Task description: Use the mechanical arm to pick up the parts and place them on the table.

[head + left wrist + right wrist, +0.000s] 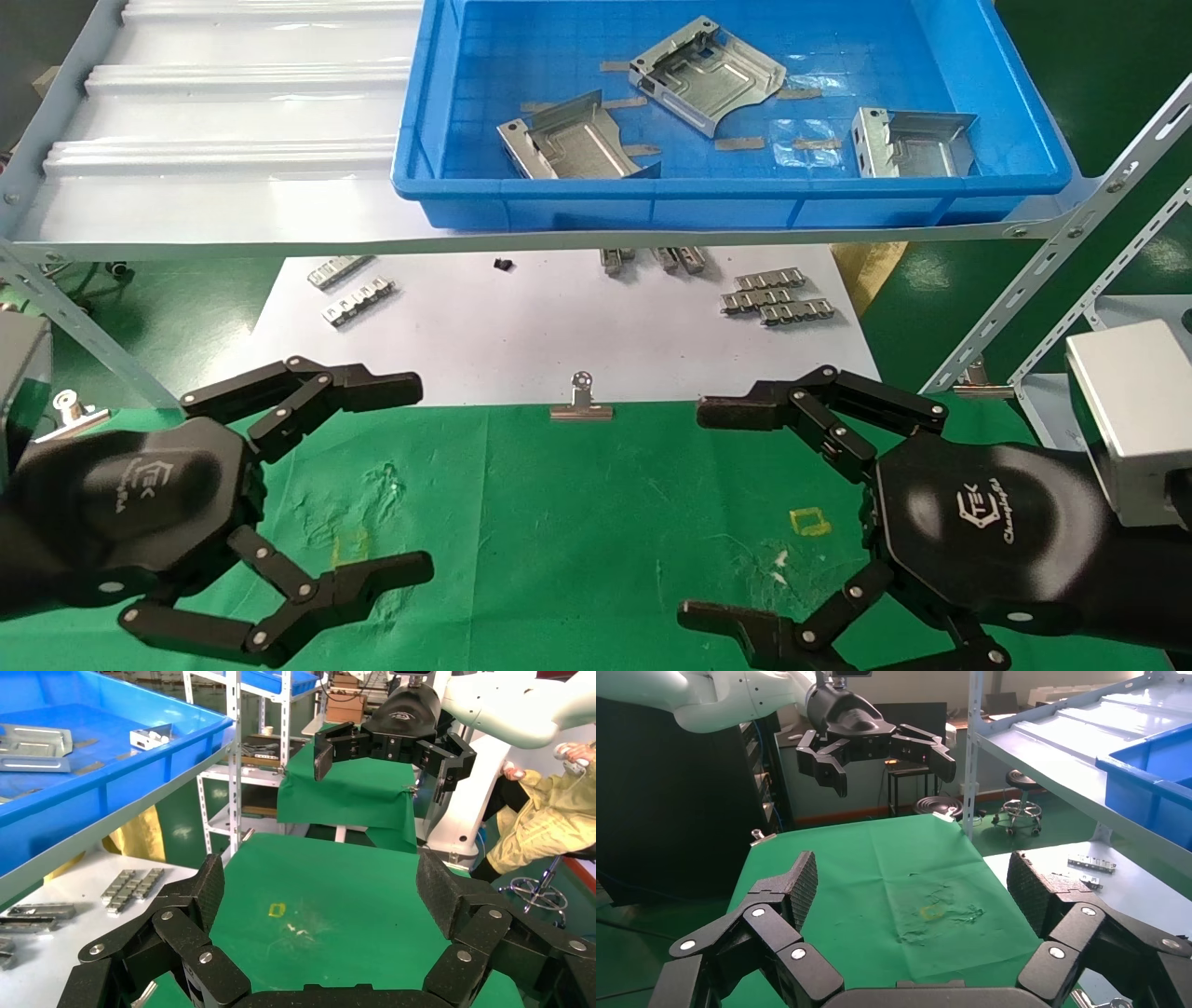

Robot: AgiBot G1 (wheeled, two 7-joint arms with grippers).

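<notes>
Your table (577, 522), the green cloth filling the lower half of the head view, has no part on it yet, so by my reading nothing of the job is done. All three parts sit in the blue bin (559, 200) at upper centre: one (710, 73) near the top, one (573, 142) lower left of it, one (913, 142) toward the bin's right end. Your left gripper (424, 475) at lower left and right gripper (689, 508) at lower right both hang over the cloth with fingers spread wide, gripping nothing and touching nothing. You have every pick left to make.
</notes>
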